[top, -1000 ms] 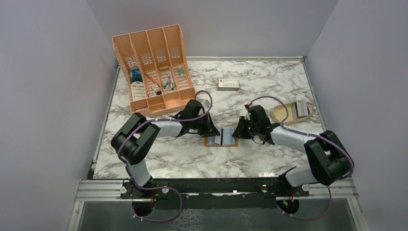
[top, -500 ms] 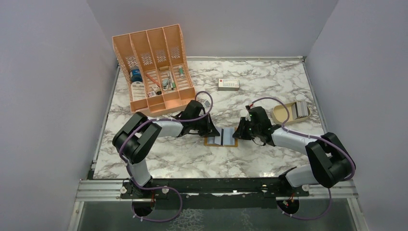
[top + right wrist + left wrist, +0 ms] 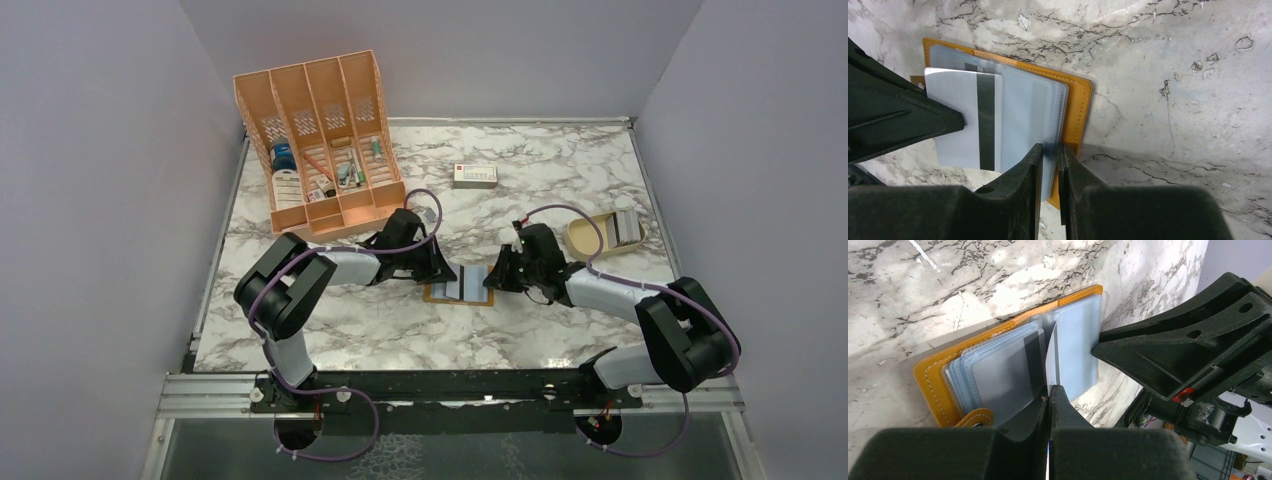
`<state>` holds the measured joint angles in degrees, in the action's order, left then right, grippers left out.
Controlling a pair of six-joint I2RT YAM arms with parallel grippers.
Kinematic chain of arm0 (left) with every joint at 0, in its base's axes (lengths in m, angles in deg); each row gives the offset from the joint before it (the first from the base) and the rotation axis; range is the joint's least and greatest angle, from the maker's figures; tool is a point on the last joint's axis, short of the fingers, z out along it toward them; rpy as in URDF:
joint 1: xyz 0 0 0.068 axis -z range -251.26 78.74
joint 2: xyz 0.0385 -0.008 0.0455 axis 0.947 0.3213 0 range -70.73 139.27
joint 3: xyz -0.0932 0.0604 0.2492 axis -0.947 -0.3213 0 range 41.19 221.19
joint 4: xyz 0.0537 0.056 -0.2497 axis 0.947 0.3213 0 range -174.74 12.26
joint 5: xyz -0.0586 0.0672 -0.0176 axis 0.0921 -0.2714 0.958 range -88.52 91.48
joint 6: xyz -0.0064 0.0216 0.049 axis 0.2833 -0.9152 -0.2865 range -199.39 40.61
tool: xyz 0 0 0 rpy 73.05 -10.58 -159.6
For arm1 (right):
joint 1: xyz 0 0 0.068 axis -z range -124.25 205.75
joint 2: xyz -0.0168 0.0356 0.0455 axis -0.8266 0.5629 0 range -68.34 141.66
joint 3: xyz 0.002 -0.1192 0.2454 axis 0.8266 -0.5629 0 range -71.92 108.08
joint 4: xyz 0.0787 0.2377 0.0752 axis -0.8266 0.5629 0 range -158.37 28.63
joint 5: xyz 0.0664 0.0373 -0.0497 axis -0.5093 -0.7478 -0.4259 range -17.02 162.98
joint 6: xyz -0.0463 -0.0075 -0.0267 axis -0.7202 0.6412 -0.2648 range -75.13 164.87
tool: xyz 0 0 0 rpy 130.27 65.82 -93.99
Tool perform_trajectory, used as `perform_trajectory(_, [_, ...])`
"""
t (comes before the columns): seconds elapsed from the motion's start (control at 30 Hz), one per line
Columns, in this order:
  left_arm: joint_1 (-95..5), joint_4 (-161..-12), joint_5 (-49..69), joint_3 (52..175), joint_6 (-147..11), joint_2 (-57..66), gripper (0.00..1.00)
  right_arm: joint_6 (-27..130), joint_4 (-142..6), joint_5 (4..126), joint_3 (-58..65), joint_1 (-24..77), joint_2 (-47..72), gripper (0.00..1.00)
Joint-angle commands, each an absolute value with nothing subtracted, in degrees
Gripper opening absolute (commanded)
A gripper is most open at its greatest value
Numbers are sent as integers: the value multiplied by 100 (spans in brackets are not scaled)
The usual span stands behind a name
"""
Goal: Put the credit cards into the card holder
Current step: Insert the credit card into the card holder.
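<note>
The mustard-orange card holder (image 3: 436, 295) lies open on the marble table between the two grippers, with its clear grey-blue sleeves up. My left gripper (image 3: 447, 276) is shut on a silver credit card (image 3: 955, 120) with a black stripe and holds it on edge over the sleeves. In the left wrist view the card (image 3: 1052, 357) shows edge-on above my left gripper (image 3: 1049, 396), over the card holder (image 3: 930, 385). My right gripper (image 3: 1050, 155) is shut on the right edge of the card holder (image 3: 1081, 97), sleeves and cover between its jaws. More grey credit cards (image 3: 626, 226) lie in a dish.
A tan oval dish (image 3: 588, 240) sits at the right. A white box with a red mark (image 3: 475, 175) lies farther back. A large orange desk organiser (image 3: 318, 140) stands at the back left. The grippers nearly meet over the card holder.
My right gripper has shifted slightly along the card holder's right edge. The card's black stripe now shows over the sleeves. My left arm has barely moved.
</note>
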<state>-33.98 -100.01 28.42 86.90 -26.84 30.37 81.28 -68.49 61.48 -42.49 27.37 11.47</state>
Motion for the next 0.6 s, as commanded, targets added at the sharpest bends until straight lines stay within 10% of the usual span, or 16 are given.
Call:
perform_trajectory(0.0, [-3321,-10014,2528,8575,-2859,3210,0,8157,-6582,6016,-4407,2701,1189,16])
perform_trajectory(0.4, [-3236,-10021,2541,8544,-2843,3312,0,8253,-6555,5963,-4341,2703,1202,16])
perform_trajectory(0.57, [-3232,-9697,2435,8692,-2961,3156,15,8242,-6411,5997,-4271,2701,1074,16])
